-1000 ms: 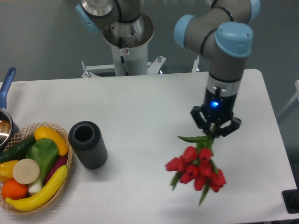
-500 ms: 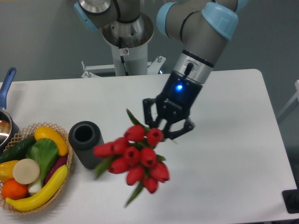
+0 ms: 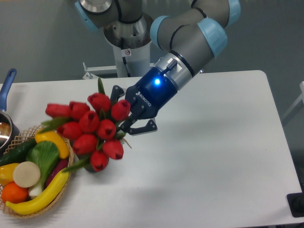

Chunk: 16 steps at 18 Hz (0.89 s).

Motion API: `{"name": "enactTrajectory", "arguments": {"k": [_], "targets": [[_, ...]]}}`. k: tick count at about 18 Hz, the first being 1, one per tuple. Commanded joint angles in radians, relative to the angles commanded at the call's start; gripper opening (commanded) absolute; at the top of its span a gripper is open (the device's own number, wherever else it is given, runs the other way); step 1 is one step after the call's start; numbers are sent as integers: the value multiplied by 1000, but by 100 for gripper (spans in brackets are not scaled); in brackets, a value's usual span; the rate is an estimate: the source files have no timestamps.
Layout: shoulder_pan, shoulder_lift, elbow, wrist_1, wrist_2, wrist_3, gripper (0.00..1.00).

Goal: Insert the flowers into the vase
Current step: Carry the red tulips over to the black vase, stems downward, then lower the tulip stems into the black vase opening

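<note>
My gripper (image 3: 127, 116) is shut on the stems of the flowers (image 3: 91, 128), a bunch of red tulip heads with green leaves. The arm is tilted so the bunch points left and hangs in the air right over the spot where the vase stands. The dark grey vase is almost fully hidden behind the tulip heads; only a dark sliver (image 3: 91, 167) shows under the lowest head. I cannot tell whether the stems touch the vase.
A woven wicker basket (image 3: 69, 169) of fake produce, with a banana (image 3: 40, 197), green leafy vegetable and orange, sits at the front left beside the vase. A pot with a blue handle (image 3: 6, 85) is at the left edge. The robot base (image 3: 128, 42) stands at the back.
The arm has swung left and tilted over, carrying the flowers from the right half of the table to above the vase, which they now cover.
</note>
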Motion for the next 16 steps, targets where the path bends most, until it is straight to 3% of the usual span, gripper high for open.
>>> {"name": "enactTrajectory", "arguments": {"k": [3, 7, 11, 16], "targets": [[-17, 2, -58, 5, -45, 97, 23], [-26, 21, -112, 5, -48, 109, 23], [-37, 52, -135, 5, -62, 108, 23], [-51, 51, -151, 5, -60, 138, 23]]}}
